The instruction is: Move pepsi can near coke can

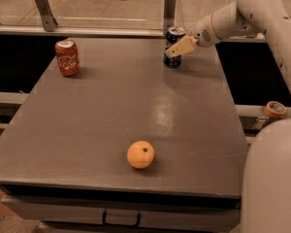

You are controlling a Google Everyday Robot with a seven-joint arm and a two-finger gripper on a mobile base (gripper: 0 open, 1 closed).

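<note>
As the hand (pixel 177 48) is hovering at the pepsi can (pixel 171 60), grip unclear, the coke can (pixel 68 57) is waiting well apart

Just 1 cam: it sits high up by the near edge of the table (pixel 87 130) & looks down & across to the far side, w/ the top filling most of the view. The robot's white body (pixel 274 178) sits very near the cam, bottom right. The gripper (pixel 173 50) shows far off, up top right of middle, at the pepsi can (pixel 175 33).
</note>
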